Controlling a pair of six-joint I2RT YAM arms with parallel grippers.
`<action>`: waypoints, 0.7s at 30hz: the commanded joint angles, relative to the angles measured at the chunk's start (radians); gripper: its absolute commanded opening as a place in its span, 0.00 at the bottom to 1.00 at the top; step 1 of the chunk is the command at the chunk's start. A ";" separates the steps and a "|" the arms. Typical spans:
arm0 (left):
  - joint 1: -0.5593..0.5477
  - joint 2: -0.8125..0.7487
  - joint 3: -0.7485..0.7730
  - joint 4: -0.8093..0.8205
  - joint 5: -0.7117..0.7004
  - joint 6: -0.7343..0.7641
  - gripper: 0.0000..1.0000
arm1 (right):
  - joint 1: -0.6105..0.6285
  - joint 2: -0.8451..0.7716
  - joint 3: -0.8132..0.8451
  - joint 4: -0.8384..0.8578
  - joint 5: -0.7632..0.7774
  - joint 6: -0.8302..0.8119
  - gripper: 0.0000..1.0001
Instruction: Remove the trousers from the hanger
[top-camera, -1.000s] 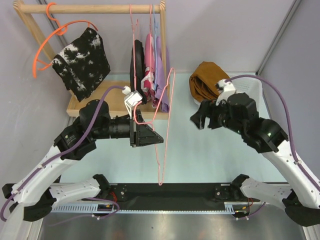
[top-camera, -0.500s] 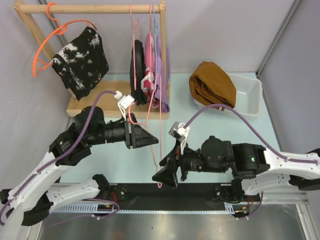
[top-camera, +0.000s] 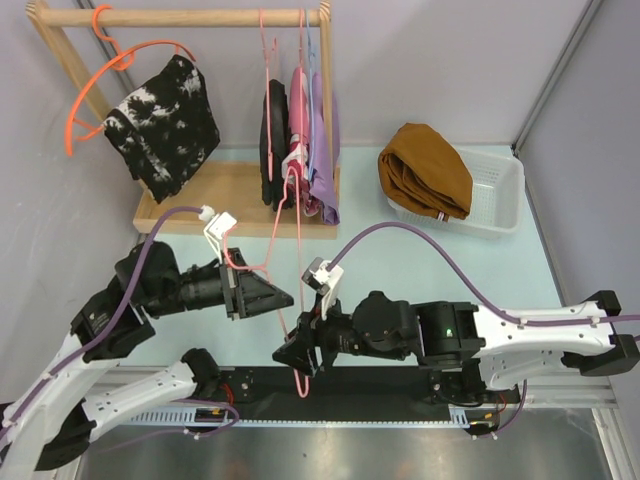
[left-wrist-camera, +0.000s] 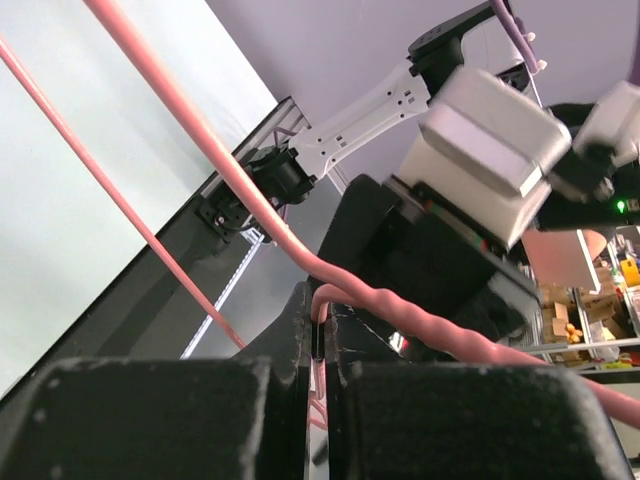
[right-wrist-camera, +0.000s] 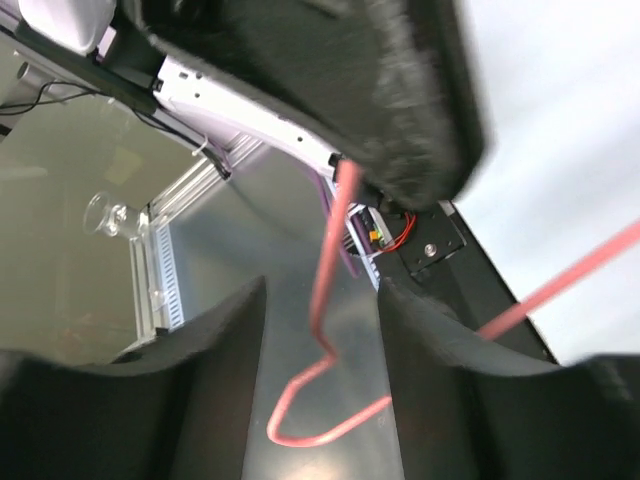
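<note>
From the top, the trousers (top-camera: 425, 170) are seen in the basket (top-camera: 505, 170) at upper right (job likely done) and the right gripper (top-camera: 298, 352) has been brought to the bare hanger (top-camera: 300, 245) at bottom middle; in the left wrist view its wire is pinched by the left gripper (left-wrist-camera: 318, 340), and in the right wrist view it is caught between spread jaws.
</note>
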 joint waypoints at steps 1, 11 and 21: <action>0.004 -0.063 -0.018 -0.040 -0.034 -0.028 0.00 | 0.007 0.018 -0.010 0.135 0.034 0.045 0.43; 0.004 -0.224 -0.069 -0.161 -0.109 -0.061 0.00 | 0.007 0.203 -0.023 0.349 -0.050 0.157 0.00; 0.004 -0.401 -0.026 -0.270 -0.279 -0.027 0.66 | -0.044 0.283 -0.044 0.606 -0.127 0.280 0.00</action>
